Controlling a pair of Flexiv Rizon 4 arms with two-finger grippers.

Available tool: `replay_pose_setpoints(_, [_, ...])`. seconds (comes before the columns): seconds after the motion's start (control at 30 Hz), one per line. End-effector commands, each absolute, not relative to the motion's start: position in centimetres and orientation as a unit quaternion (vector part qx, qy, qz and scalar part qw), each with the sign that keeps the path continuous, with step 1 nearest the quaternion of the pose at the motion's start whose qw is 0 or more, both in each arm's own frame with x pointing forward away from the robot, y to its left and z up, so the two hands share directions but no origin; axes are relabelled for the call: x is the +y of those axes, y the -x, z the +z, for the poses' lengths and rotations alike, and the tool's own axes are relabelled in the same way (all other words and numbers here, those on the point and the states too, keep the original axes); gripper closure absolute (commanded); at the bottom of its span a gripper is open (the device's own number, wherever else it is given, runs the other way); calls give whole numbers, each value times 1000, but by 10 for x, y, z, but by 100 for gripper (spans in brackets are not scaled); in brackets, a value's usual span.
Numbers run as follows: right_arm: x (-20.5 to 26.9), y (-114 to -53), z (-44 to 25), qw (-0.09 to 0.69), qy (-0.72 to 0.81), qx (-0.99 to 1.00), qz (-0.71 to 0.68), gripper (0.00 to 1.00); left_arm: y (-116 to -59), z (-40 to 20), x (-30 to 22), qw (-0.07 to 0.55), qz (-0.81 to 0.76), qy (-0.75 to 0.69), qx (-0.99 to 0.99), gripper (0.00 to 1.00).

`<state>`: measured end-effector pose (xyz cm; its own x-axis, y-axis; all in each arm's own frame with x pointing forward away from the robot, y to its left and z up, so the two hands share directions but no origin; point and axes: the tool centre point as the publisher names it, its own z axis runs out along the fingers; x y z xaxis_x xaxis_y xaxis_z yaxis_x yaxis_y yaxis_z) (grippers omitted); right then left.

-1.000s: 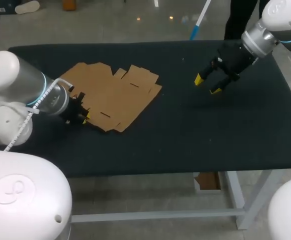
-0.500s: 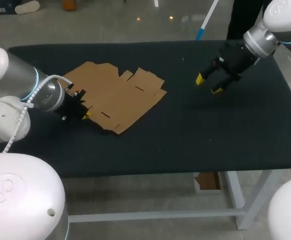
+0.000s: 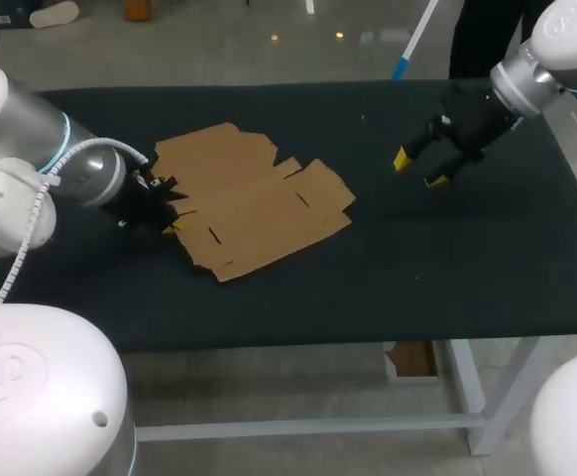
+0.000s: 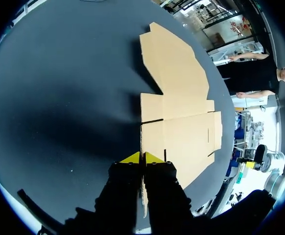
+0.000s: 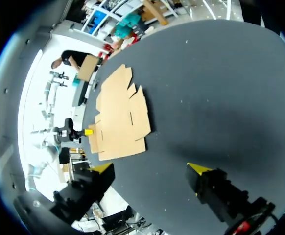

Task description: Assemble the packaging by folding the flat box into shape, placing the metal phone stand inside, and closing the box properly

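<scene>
Currently | flat box [image 3: 259, 198]: unfolded on desk [image 3: 417, 268], left-centre of frame, extending rightward from left end effector [image 3: 173, 225], which pinches its left edge | right end effector [image 3: 419, 169]: wide, upper right, well apart.

ROBOTICS LAB: Two white jointed robot arms stand at one table [image 3: 417, 268] draped in dark cloth on a pale metal frame [image 3: 298, 428]. The left arm [image 3: 31, 169], a white cable [image 3: 31, 233] looped along it, enters at 9 o'clock; the right arm [image 3: 556, 50] at 2 o'clock, its yellow-tipped pincer [image 3: 416, 170] spread. A flat box [image 3: 259, 203] of brown card lies just off centre toward 10 o'clock.
</scene>
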<state>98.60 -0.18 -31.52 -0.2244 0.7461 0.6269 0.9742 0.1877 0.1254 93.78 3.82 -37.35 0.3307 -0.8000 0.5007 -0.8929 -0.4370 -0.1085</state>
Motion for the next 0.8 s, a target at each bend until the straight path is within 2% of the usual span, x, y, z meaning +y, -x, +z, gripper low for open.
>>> replay_pose_setpoints(0.03, [0,-983,-317,213,587,-738,-257,0,-948,-370,34,100,219,-802,-546,100])
replay_pose_setpoints(0.37, [4,-981,-321,212,595,-732,-255,0,-958,-367,33,94,195,-786,-579,100])
replay_pose_setpoints(0.4, [4,-980,-322,212,596,-732,-254,0,-959,-366,33,92,193,-788,-578,54])
replay_pose_setpoints(0.43, [5,-980,-321,212,597,-731,-254,0,-960,-366,34,87,191,-791,-575,0])
replay_pose_setpoints(0.8, [6,-980,-320,209,599,-731,-254,0,-955,-363,54,47,183,-819,-542,0])
